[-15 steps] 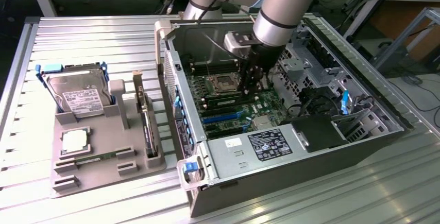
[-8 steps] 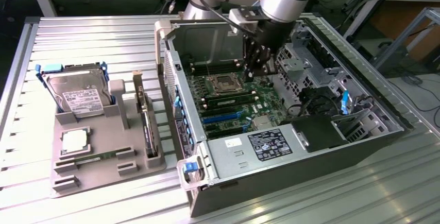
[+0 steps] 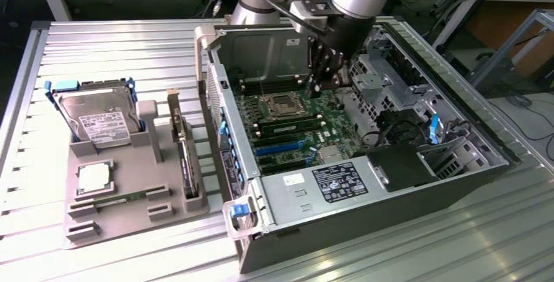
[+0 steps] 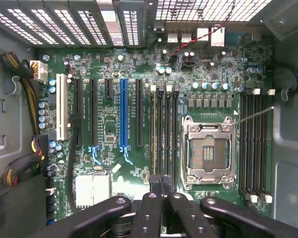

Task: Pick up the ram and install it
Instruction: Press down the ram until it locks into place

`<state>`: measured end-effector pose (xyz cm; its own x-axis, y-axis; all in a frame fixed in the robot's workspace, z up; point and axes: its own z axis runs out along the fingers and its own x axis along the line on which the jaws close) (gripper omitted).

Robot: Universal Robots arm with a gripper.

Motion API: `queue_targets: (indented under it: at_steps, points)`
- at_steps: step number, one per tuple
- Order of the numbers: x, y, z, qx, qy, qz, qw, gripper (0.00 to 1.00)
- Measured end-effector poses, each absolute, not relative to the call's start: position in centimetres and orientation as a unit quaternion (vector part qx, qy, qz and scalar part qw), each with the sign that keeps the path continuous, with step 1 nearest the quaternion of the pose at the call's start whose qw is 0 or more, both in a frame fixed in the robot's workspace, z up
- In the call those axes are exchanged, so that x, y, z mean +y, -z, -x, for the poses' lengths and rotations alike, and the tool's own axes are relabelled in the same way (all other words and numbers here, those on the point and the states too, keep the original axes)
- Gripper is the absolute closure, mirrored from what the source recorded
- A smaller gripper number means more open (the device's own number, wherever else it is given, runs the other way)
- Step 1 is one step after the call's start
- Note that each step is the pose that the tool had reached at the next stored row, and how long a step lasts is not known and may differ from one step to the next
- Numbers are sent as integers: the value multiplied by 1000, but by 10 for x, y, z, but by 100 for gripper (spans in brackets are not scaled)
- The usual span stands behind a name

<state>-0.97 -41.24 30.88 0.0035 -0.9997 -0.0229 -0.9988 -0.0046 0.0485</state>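
The gripper (image 3: pixel 322 91) hangs inside the open computer case (image 3: pixel 303 230), its fingers pressed together with nothing between them. In the wrist view the gripper (image 4: pixel 161 186) is above one end of the bank of memory slots.

The ram (image 3: pixel 290 126) is not in the claw. It stands on edge in a slot on the motherboard (image 3: pixel 333 133), between the CPU socket (image 3: pixel 281 105) and the blue expansion slot (image 3: pixel 279 146). From the wrist it shows edge-on as a pale line, the ram (image 4: pixel 153 134), in the slot of that bank furthest from the CPU socket (image 4: pixel 207 151), with empty slots beside it.

So the pick-up and the carry look done, and the stick is in its place. Whether it is pushed fully home with the end latches closed is too fine to tell here, and that is all that seems left.

Room is tight around the claw. The metal drive cage (image 3: pixel 381 74) and a bundle of cables (image 3: pixel 390 126) lie to the exterior view's right of the arm, and the case's back wall is close behind.

Outside the case, to the exterior view's left, a grey tray (image 3: pixel 130 165) holds a hard drive (image 3: pixel 100 120), a dark expansion card (image 3: pixel 181 146) standing upright and a processor chip (image 3: pixel 93 178), all well apart from the work.
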Motion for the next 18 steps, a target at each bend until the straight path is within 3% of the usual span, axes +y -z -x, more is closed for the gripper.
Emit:
queue_targets:
  at_steps: [6, 18]
  points:
    - [-412, -308, -13, -701, 26, -712, 9, 89]
    - [-413, -259, -29, -701, 26, -713, 10, 89]
